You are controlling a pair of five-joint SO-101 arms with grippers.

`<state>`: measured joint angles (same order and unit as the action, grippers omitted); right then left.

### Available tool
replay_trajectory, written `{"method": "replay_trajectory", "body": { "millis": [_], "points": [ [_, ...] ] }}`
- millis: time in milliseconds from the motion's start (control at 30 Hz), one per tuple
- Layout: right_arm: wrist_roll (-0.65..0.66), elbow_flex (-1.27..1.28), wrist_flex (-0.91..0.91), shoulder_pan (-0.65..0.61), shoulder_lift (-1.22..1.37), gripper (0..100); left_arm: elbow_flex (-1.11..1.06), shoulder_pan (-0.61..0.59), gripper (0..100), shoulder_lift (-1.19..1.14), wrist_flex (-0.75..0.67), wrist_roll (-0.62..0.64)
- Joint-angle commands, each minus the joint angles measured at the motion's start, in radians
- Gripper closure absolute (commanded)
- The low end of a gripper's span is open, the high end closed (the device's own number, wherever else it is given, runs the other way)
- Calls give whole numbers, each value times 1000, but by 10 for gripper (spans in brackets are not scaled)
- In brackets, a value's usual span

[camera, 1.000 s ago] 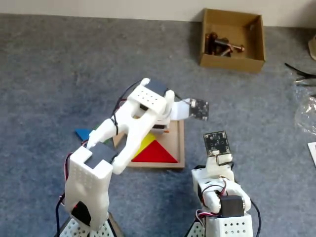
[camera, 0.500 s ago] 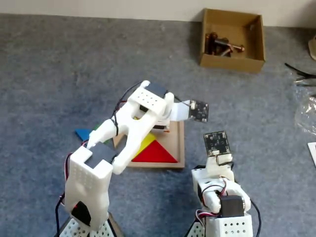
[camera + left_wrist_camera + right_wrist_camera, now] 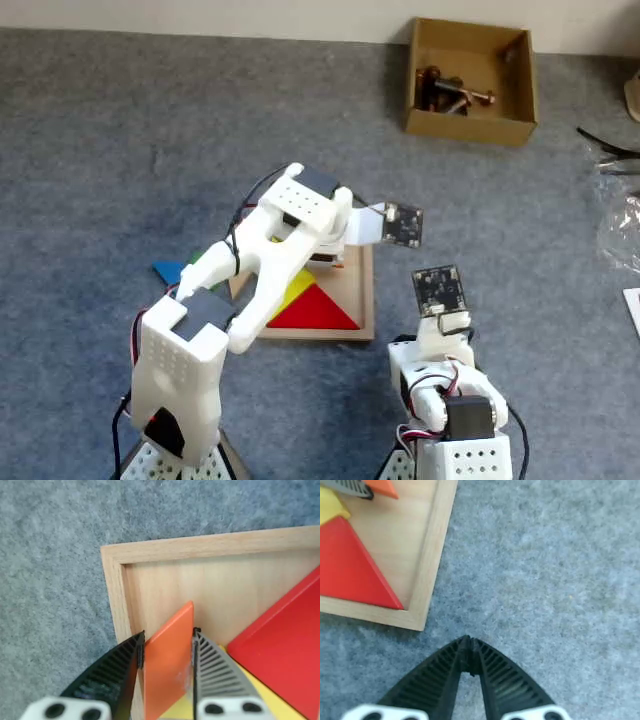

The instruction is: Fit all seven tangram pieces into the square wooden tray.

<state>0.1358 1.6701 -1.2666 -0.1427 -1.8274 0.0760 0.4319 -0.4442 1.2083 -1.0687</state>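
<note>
Orange piece [image 3: 167, 665], red triangle [image 3: 285, 645], yellow piece [image 3: 331, 507] showing against pale wood-grain tray [image 3: 112, 595]; blue piece [image 3: 168, 271] contrasting with mottled grey carpet [image 3: 120, 130].

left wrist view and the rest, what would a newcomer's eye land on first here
The left gripper stands out first, shut on an orange piece near the bare corner of the wooden tray. Beside it, a big red triangle already lies flat in the tray. The right gripper hangs shut over the grey carpet, just off another corner of the tray.
</note>
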Motion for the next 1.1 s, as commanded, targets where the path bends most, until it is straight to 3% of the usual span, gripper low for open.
{"method": "replay_trajectory", "body": {
  "millis": [0,833,1067],
  "points": [
    [-8,117,18,-10,-8,993,8,-39,994,18,-11,0],
    [-8,117,18,-10,-8,993,5,-71,992,18,-74,2],
    [-8,117,18,-10,-8,993,10,-71,993,18,-69,77]
  ]
}}
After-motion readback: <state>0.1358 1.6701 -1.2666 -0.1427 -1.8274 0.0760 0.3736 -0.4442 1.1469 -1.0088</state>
